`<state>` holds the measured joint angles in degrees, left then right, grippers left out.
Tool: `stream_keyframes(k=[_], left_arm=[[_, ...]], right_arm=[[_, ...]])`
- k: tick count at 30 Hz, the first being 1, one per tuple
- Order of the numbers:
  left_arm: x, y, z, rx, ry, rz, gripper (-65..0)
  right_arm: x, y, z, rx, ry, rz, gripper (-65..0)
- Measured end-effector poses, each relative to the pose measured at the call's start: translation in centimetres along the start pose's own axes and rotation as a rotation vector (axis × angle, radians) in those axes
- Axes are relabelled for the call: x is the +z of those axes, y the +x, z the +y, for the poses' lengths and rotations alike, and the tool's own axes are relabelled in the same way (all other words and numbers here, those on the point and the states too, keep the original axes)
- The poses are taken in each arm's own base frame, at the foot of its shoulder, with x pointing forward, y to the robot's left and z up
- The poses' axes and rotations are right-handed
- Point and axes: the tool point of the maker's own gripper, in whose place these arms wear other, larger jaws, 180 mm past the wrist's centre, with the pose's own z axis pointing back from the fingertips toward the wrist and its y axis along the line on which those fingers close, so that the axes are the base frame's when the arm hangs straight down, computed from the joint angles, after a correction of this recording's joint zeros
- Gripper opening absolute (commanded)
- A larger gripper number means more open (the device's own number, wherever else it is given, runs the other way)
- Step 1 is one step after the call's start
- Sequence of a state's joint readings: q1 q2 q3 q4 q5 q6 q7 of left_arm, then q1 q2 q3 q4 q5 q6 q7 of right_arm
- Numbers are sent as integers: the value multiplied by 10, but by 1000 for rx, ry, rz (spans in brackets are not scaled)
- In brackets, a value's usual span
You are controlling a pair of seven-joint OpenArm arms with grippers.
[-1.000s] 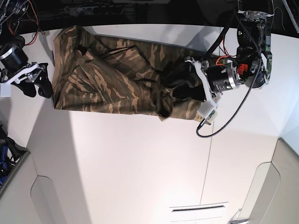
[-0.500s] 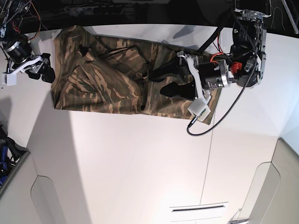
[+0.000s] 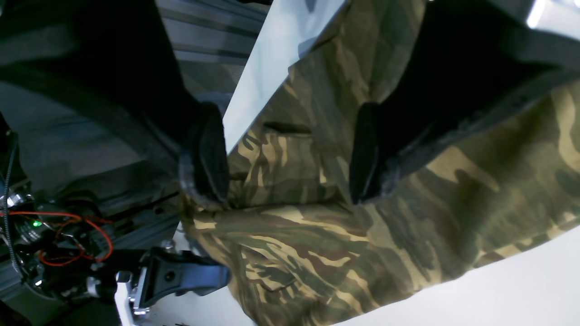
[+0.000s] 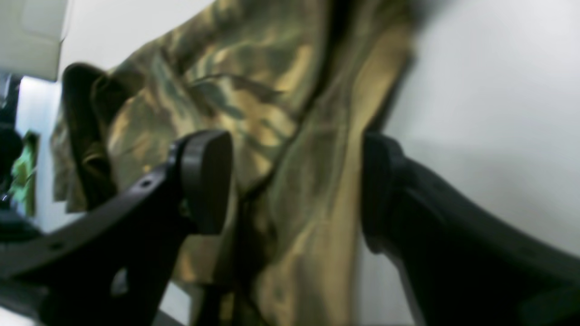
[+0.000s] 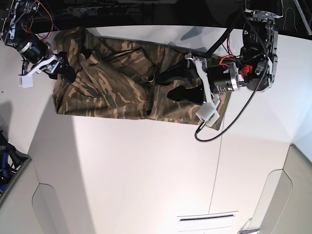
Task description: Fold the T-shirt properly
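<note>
The camouflage T-shirt (image 5: 112, 92) lies spread in a long band along the far side of the white table (image 5: 146, 170), with folds and creases across it. My left gripper (image 5: 165, 84) hovers open over the shirt's right half. In the left wrist view, that left gripper (image 3: 285, 154) has only the flat T-shirt (image 3: 317, 253) below its black pads (image 3: 206, 154). My right gripper (image 5: 66, 73) is open at the shirt's left edge. The blurred right wrist view has the right gripper (image 4: 294, 185) straddling a hem of the T-shirt (image 4: 253, 90), without pinching it.
A black cable (image 5: 214, 134) loops from the left arm down past the shirt's near edge. Dark framing and wires (image 5: 122, 9) run behind the table's far edge. A blue object (image 5: 3, 163) sits off the table at the left.
My left gripper let go of the bunched cloth, opened and shifted left; the fold now lies flatter. The right gripper moved down and right, from beside the shirt onto its left edge.
</note>
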<state>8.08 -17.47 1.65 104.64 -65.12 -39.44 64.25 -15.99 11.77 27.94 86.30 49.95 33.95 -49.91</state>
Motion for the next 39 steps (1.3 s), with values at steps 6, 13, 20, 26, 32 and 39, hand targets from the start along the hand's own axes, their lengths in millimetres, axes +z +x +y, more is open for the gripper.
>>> stream_keyframes(k=[6,13,20,26,32,39], left_arm=[[0,-2,3,-8,15,12,-205],[0,-3,3,-9,19,15,-205],[0,-3,3,-9,19,15,-205],[0,-3,3,-9,19,15,-205],[0,-3,3,-9,18,15,-205],[9,8,1,23,-13,-33,-206]], right_arm=[[-14,-11,22,24,69,42,-232],[-22,-18,35,23,102,56,-235],[-26,-24,31,70,64,87,-496],[-26,-27,29,67,58,89,-650],[-26,-26,29,69,59,87,-650],[-12,-8,7,103,0,69,-650]])
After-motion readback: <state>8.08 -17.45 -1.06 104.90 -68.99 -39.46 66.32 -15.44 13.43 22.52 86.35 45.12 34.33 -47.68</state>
